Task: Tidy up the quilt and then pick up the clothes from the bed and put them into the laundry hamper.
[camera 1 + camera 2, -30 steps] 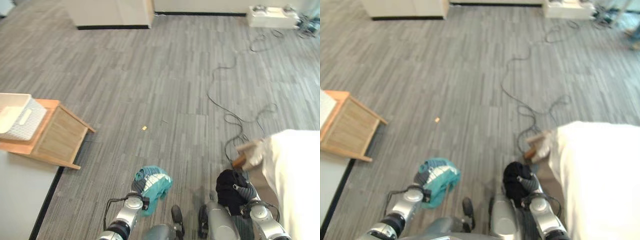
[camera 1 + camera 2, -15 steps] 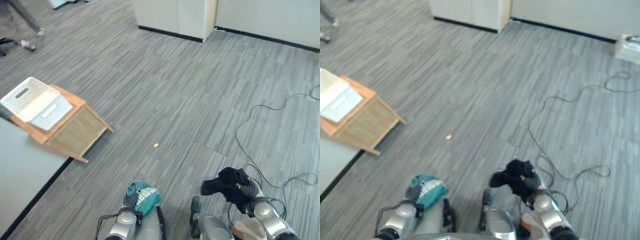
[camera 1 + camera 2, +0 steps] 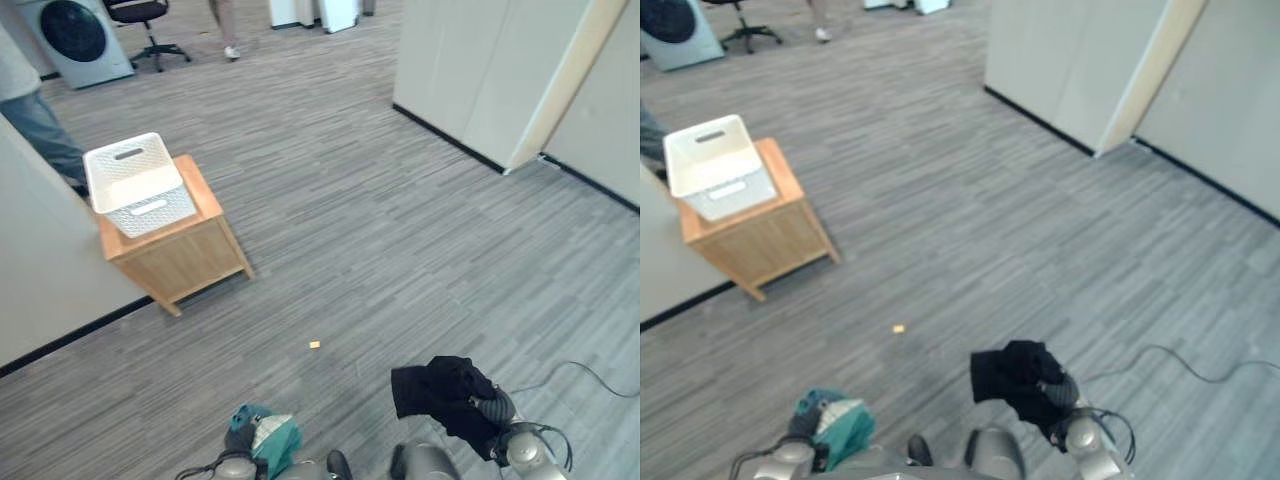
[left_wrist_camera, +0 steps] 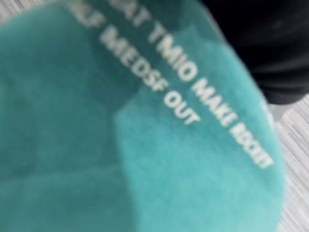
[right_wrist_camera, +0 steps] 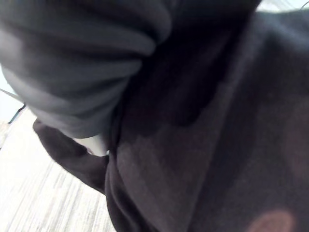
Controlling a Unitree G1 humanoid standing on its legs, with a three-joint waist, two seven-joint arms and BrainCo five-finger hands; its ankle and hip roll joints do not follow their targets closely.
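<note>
We see the left hand [image 3: 240, 440] low at the bottom of the eye views, wrapped in a teal shirt [image 3: 272, 438]; the dark ribbed cover shows beside the cloth, and the fingers are buried in it, so we cannot tell how they stand. In the left wrist view the teal shirt [image 4: 145, 145] lies right against the camera, with white lettering across it. The right hand [image 3: 495, 407] shows at the lower right, its ribbed cover peeking out from under a black garment [image 3: 440, 392] that is draped over it and hangs down toward the floor; its fingers are hidden too, and we cannot tell whether they are curled. In the right wrist view the black garment [image 5: 203, 145] covers nearly everything, with the ribbed cover at one corner. Well apart from both hands, up on the left, a white hamper [image 3: 138, 184] with slotted handles sits on top of a small wooden cabinet [image 3: 178, 247] that stands against a pale wall. A tiny orange scrap [image 3: 314, 344] lies on the grey striped floor [image 3: 400, 230] between the cabinet and the hands. A person's leg in jeans [image 3: 45, 130] shows at the left edge, and a black office chair [image 3: 145, 25] stands far off at the top
</note>
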